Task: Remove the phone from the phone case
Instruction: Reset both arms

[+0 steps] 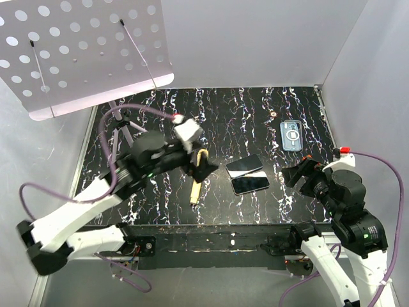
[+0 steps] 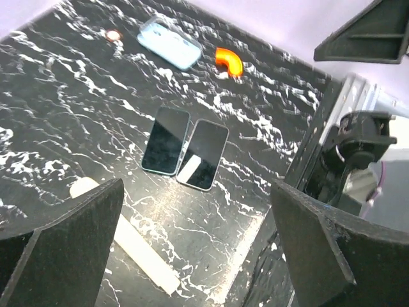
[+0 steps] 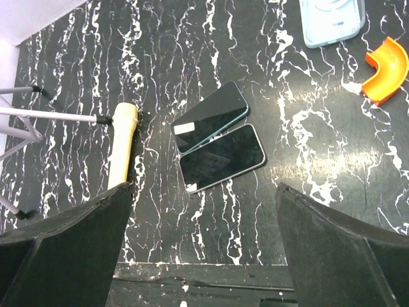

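From above, the teal-rimmed phone [image 1: 244, 165] lay on the surface [image 1: 255, 109], touching a second phone [image 1: 250, 185]. The left wrist showed the left claw [image 2: 197, 192] spread and empty. The right wrist showed the right claw [image 3: 203, 188] spread too. The phone looked slick, stiff and breakable, so a corner seemed the best hold.

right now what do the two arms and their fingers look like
Both arms have white links with black joints. A purple cable loops over the left arm. A second cable, also purple, runs along the right arm from a red plug. The fingers are matte black and wedge-shaped.
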